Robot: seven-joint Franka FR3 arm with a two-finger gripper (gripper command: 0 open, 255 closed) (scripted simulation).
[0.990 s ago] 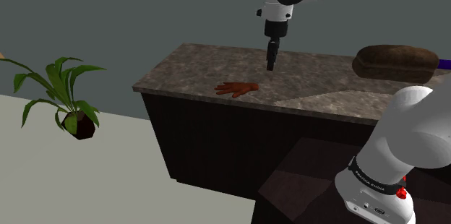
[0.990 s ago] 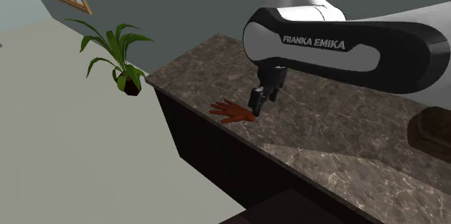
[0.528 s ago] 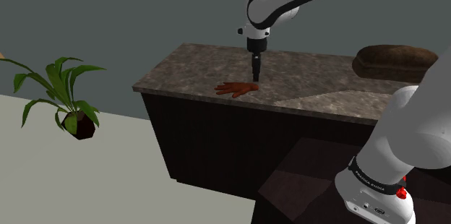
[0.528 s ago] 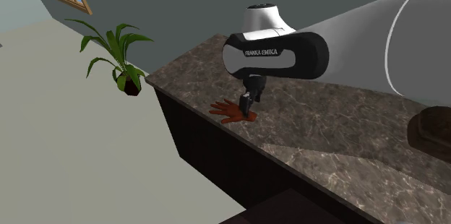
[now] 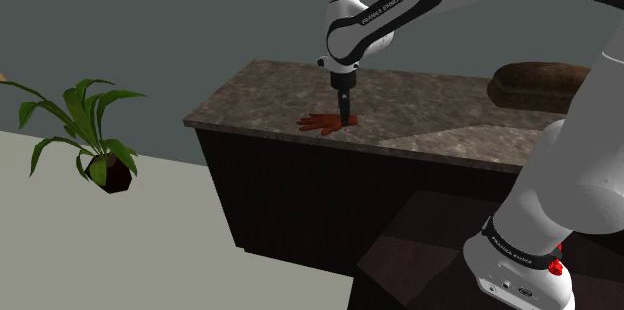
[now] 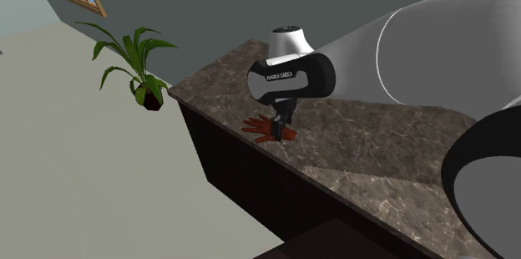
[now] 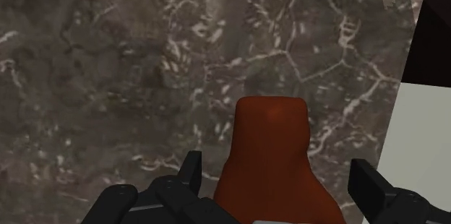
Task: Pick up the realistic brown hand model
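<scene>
The brown hand model (image 5: 318, 121) lies flat near the front edge of the dark marble counter (image 5: 440, 108), its fingers toward the shoulder view's left. My black gripper (image 5: 343, 119) points straight down over its wrist end. In the second exterior view the gripper (image 6: 276, 132) reaches down onto the hand model (image 6: 259, 125). In the wrist view the reddish-brown hand model (image 7: 271, 143) lies between the two fingers of the open gripper (image 7: 280, 179); the right fingertip (image 7: 367, 183) stands clearly apart from it.
A brown loaf-shaped object (image 5: 540, 82) rests at the counter's far right in the shoulder view. A potted green plant (image 5: 92, 136) stands on the floor left of the counter. The counter's front edge (image 6: 250, 144) drops off just beside the hand model.
The arm has swung toward the shoulder view's left and lowered, bringing the gripper from above the counter down over the hand model. The hand model has not moved.
</scene>
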